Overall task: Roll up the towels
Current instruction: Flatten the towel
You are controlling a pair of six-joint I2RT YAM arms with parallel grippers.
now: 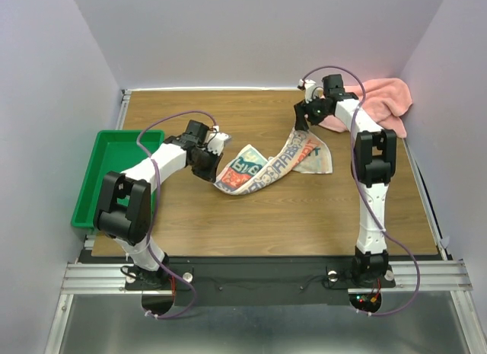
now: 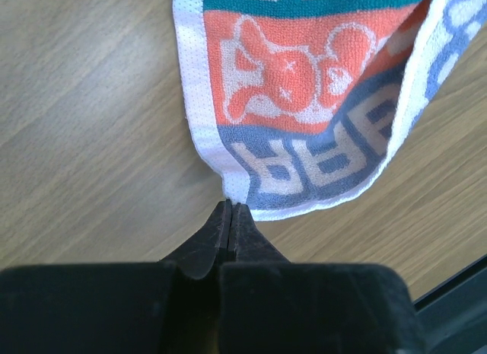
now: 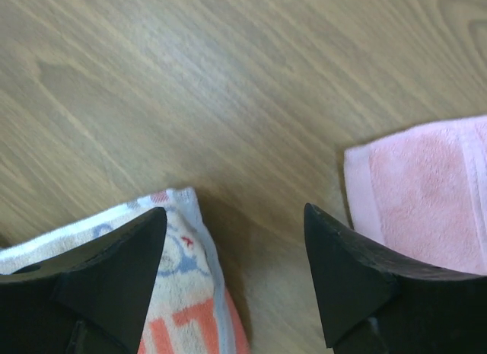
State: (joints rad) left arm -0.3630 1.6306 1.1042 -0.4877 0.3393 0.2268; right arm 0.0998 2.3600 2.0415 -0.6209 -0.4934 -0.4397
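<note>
Pink towel (image 3: 426,202) edge beside released right tool (image 3: 236,240); left tool (image 2: 230,209) clenched on printed towel (image 2: 304,87) corner.

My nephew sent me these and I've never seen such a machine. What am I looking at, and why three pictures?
Two robot arms are bolted to a wooden table. One camera looks down from above; the other two ride on the wrists.

The left claw is shut, pinching the corner of the printed towel. The right claw is open and holds nothing, above the table between that towel's other end and the pink towel. A green tray sits at the left edge.
</note>
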